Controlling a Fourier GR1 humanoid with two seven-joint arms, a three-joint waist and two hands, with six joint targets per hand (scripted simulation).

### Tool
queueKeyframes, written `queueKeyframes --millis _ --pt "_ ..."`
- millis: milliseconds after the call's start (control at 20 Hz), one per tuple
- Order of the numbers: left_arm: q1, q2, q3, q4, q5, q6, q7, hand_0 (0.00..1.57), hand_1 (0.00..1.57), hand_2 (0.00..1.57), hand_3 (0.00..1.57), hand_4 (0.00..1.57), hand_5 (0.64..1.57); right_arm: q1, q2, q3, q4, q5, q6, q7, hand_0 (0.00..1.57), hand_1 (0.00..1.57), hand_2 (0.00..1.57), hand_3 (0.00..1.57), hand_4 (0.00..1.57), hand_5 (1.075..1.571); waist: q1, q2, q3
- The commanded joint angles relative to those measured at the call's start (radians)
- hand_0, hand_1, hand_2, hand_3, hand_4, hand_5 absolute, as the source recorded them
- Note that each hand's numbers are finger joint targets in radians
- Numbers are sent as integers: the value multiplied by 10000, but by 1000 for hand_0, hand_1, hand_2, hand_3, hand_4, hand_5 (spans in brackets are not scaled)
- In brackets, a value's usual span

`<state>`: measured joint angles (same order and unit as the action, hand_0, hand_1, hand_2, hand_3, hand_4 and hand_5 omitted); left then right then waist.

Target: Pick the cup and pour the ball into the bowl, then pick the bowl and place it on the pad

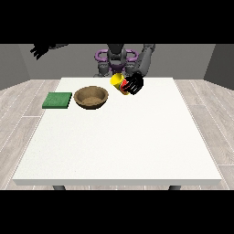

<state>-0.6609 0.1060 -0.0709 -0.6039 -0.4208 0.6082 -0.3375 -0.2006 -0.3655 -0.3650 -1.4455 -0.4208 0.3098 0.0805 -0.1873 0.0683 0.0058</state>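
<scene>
one white table [137,146] carries one brown bowl [92,97] and one green pad [57,100]; one yellow cup [118,82] is off the tabletop, held in the hand at the view's right [134,85], whose black fingers [136,86] are curled round its body; the cup is tilted, its open mouth turned away from those fingers toward the bowl; red shows on the cup just beside the fingers; the ball itself cannot be made out; the bowl sits upright, beyond the cup's mouth from the fingers, near but apart from it; the pad lies flat just past the bowl, farthest from the gripping fingers; two hands in all, the other, the hand at the view's left [38,50], is raised well apart from everything, holding nothing; whether its fingers are straight or curled cannot be told.
</scene>
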Motion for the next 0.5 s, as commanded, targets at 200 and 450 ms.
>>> queueKeyframes --millis 200,450 --pt "-1641 -709 -2557 1665 -3906 1339 4235 1357 1357 1571 1571 1456 1535 13 223 276 1124 347 200 -304 0 0 0 97 677 1559 173 -712 -21" --pt "-2306 -1037 -3519 1906 -5183 341 6037 1361 1361 1571 1571 1441 1545 377 -245 -441 2345 138 795 -950 0 0 0 0 685 1559 615 -1153 -34"
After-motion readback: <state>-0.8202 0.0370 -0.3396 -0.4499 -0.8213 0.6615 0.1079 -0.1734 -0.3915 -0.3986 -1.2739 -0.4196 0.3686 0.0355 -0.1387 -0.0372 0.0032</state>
